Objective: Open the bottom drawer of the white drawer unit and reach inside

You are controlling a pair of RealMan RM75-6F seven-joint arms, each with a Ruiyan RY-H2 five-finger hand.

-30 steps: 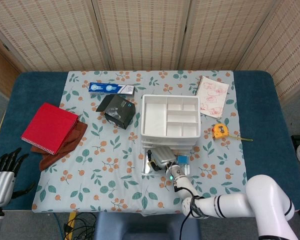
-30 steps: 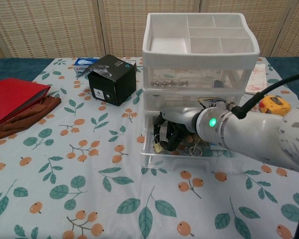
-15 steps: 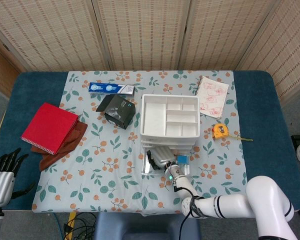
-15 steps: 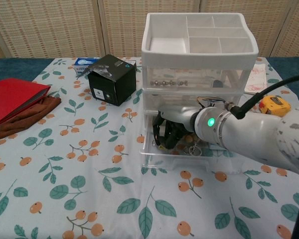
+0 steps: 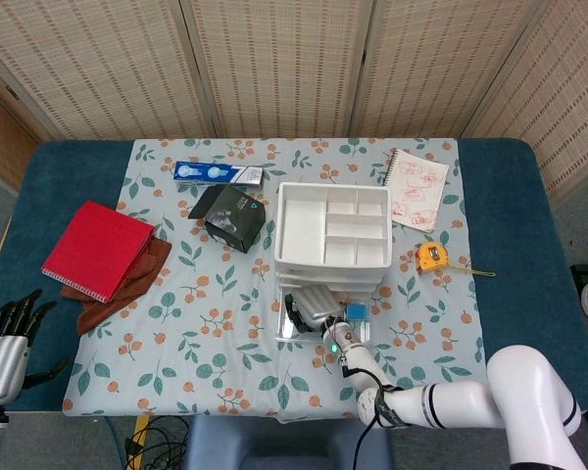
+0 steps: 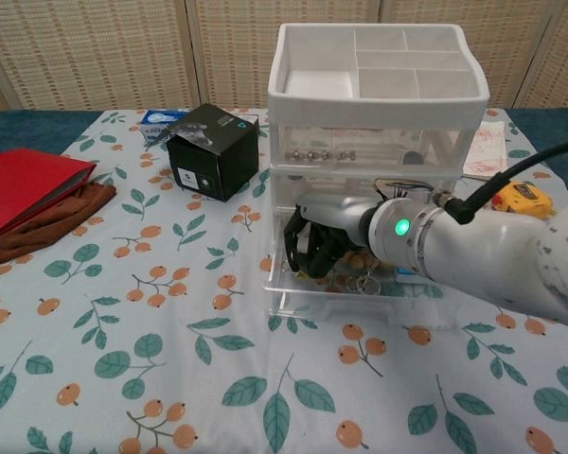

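Already the bottom drawer of the white drawer unit stands pulled out, right hand inside with fingers curled, grip contents unclear; left hand idle, fingers apart

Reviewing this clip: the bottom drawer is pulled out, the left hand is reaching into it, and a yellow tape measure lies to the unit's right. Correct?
Not quite. It is the right hand that reaches into the bottom drawer; the chest view shows this. The left hand sits idle at the table's near left corner. The drawer is pulled out, and the yellow tape measure lies to the unit's right.

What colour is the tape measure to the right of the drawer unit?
Yellow, with a black face; the tape measure shows best in the head view.
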